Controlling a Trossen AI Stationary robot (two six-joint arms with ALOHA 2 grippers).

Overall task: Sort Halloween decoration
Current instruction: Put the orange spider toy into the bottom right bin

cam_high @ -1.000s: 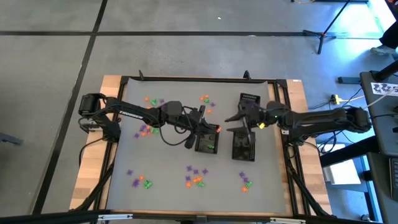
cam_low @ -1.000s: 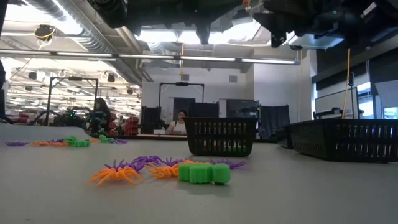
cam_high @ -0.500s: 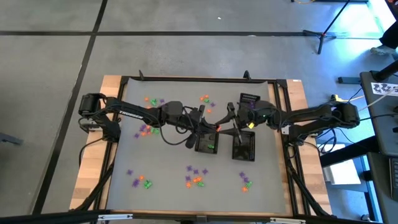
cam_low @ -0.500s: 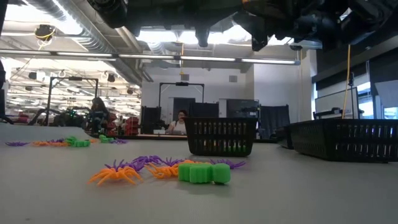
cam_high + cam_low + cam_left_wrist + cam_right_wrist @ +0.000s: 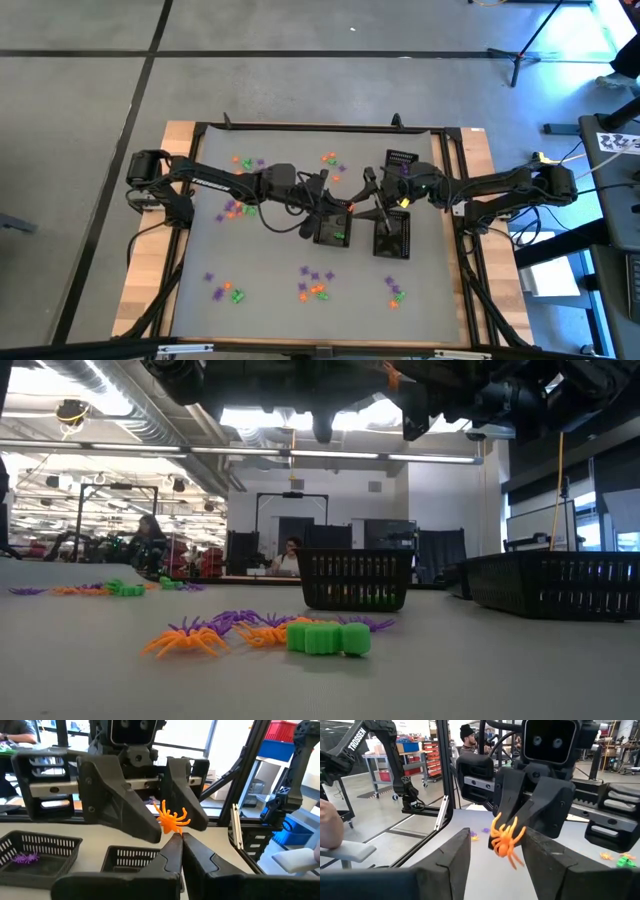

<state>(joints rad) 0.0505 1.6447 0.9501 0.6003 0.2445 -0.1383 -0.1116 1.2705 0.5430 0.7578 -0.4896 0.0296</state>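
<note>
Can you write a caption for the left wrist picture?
Shut left gripper holds up a small orange plastic spider between the right gripper's open jaws.

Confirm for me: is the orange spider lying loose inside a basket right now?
No: the orange spider is pinched at the tips of the shut left gripper, held above the baskets.

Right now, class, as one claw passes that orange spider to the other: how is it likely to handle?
The orange spider probably weighs almost nothing: the shut left claw holds it by its tip alone. Its thin, splayed legs look bendy and could snag. The open right claw may need a careful pinch.
</note>
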